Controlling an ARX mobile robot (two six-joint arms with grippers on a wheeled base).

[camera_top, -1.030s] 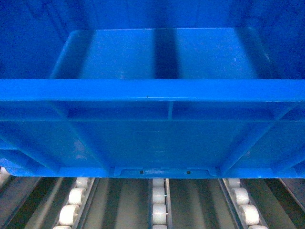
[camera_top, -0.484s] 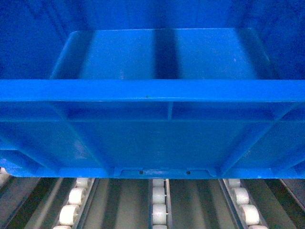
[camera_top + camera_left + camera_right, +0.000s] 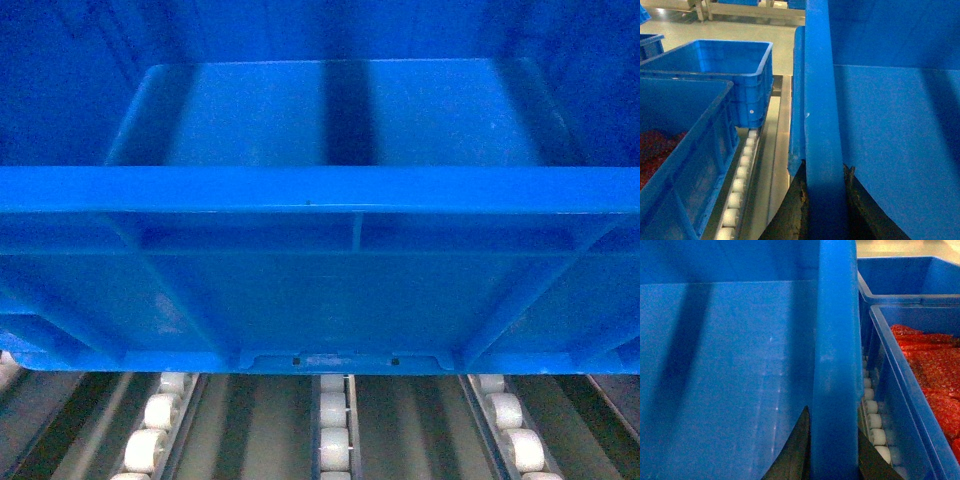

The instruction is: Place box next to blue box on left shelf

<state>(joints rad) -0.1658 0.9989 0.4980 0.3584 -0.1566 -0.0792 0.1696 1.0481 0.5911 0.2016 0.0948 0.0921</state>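
I have the box (image 3: pixel 320 190) pinched by its rim on both sides. My left gripper (image 3: pixel 824 200) straddles the left wall, one dark finger outside and one inside, closed against the rim. My right gripper (image 3: pixel 832 450) does the same on the right wall. In the head view the box fills nearly everything: its near wall spans from 9 to 3 o'clock, and the smooth floor shows toward 12.

Below it, at 6 o'clock, I can see the white rollers (image 3: pixel 333 420) of the left shelf (image 3: pixel 400 420). I judge that the box is over the roller deck, but I cannot tell whether its base is touching the rollers or hanging just above them.

Neighbouring crates flank me. An empty blue crate (image 3: pixel 730 70) and a nearer one sit toward 9 o'clock in the left wrist view. A crate holding red contents (image 3: pixel 920 365) lies just beside my box at 3 o'clock in the right wrist view.

The carrying seems nearly done. What is left is to settle the box, let go and withdraw.
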